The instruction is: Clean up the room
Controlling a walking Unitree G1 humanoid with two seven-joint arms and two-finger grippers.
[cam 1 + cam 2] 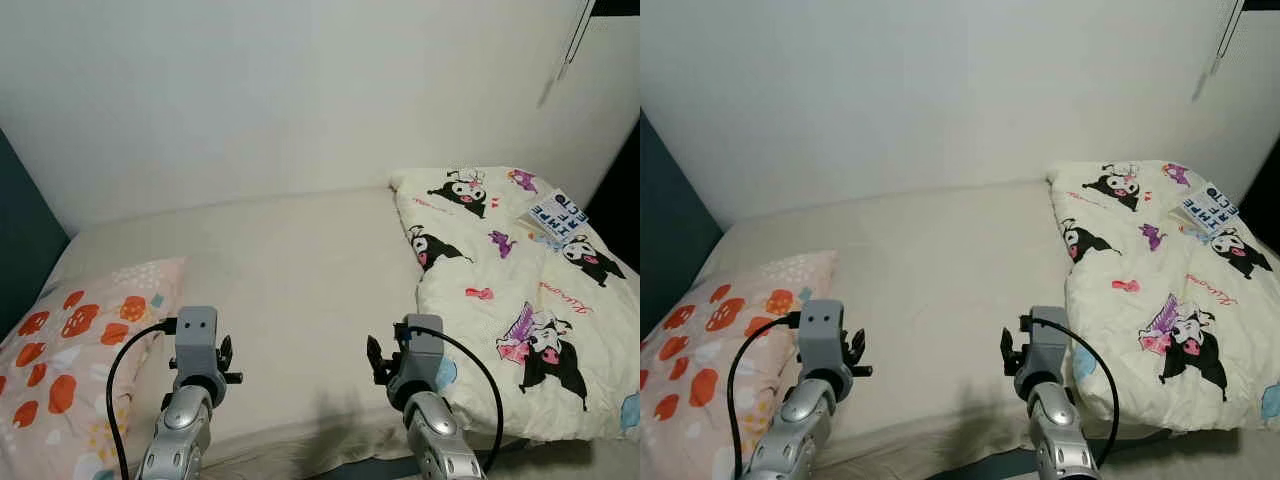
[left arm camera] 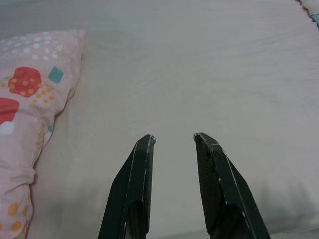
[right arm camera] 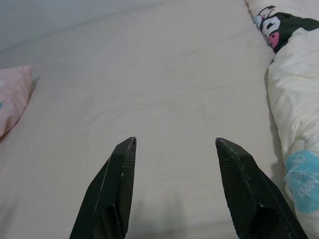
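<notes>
A bed with a cream sheet (image 1: 290, 270) lies before me. A pink pillow (image 1: 80, 350) with red and orange blotches rests at its left end. On the right end a white quilt (image 1: 510, 260) printed with black cartoon figures lies bunched up. A small book (image 1: 556, 213) sits on the quilt's far side. My left gripper (image 2: 174, 137) hovers open over the bare sheet just right of the pillow (image 2: 30, 99). Beside the quilt's edge (image 3: 294, 89), my right gripper (image 3: 174, 142) hangs open above the sheet. Neither holds anything.
A plain white wall (image 1: 300, 90) runs along the bed's far side. A dark blue panel (image 1: 20, 230) stands at the left end behind the pillow. A thin cord (image 1: 570, 40) hangs at the upper right. The bed's near edge is just below my wrists.
</notes>
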